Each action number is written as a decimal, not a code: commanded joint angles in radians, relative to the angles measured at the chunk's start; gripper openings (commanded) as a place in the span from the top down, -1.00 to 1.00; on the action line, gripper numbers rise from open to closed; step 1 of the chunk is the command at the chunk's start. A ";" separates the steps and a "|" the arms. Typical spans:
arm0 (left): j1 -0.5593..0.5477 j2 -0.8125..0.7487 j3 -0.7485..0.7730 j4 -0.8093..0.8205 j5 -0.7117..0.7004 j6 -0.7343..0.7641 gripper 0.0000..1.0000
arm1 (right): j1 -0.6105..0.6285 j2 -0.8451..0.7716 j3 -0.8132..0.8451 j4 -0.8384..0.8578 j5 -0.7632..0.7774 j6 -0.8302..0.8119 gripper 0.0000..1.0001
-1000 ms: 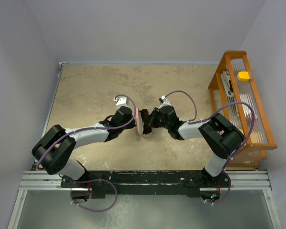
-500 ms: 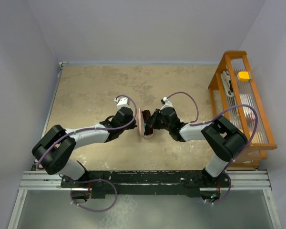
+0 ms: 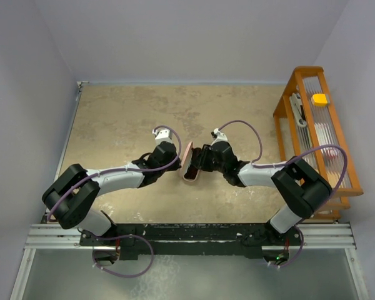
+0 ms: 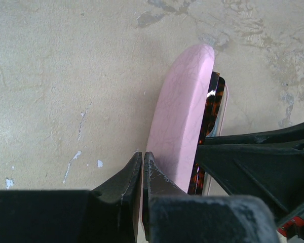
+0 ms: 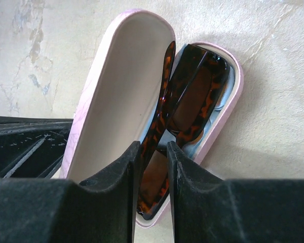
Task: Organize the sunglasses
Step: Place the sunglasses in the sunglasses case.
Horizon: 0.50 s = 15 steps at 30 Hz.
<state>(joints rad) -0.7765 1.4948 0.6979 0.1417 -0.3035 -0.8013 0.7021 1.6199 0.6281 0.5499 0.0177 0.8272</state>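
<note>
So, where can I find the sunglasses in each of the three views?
Top external: the sunglasses are a small dark patch in mid-picture, just right of the pink case lid.
Left wrist: a thin tortoiseshell strip shows along the right edge of the lid.
Right wrist: centre, folded, right of the lid.
Shared landmark: the pink case lid.

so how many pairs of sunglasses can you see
1. The sunglasses lie in the open pink case at the centre. Things in the rack at right are too small to tell.
</note>
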 commanded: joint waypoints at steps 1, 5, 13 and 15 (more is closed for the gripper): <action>-0.007 -0.017 0.030 0.047 -0.011 -0.003 1.00 | 0.005 -0.056 0.017 -0.060 0.052 -0.053 0.37; -0.010 -0.013 0.035 0.048 -0.011 -0.002 1.00 | 0.004 -0.071 0.016 -0.084 0.066 -0.058 0.33; -0.013 -0.009 0.043 0.044 -0.012 0.003 1.00 | 0.005 -0.173 -0.012 -0.142 0.094 -0.075 0.35; -0.013 -0.008 0.045 0.046 -0.011 0.003 1.00 | 0.004 -0.210 -0.023 -0.171 0.115 -0.094 0.38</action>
<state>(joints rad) -0.7822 1.4948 0.7002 0.1425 -0.3038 -0.8009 0.7021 1.4979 0.6243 0.4225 0.0734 0.7753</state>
